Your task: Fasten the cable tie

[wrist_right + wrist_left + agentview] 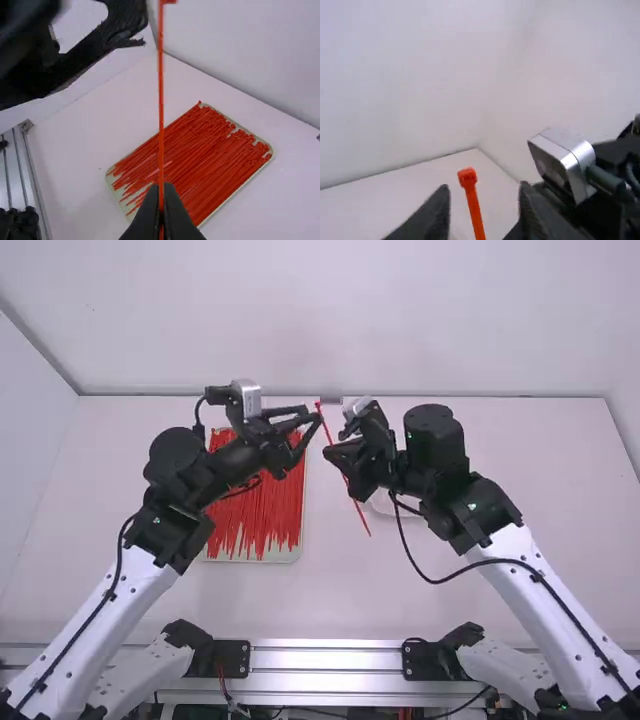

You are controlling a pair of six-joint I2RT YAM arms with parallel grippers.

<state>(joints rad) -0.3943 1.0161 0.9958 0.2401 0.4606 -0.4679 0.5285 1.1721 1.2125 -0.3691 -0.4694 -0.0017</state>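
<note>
Right end effector (pixel 159 200) pinches one tie (pixel 160 100) upright (head on top), likely so the open left end effector (pixel 483 190) around it can grab that head.

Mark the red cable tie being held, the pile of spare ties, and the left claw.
Thin red plastic cable tie (pixel 161 100): right wrist view, middle of its strap.
Pile of loose red cable ties (pixel 210 150): right wrist view, middle of the pile.
Black two-finger left claw (pixel 484 187): left wrist view, midway between its fingertips.
</note>
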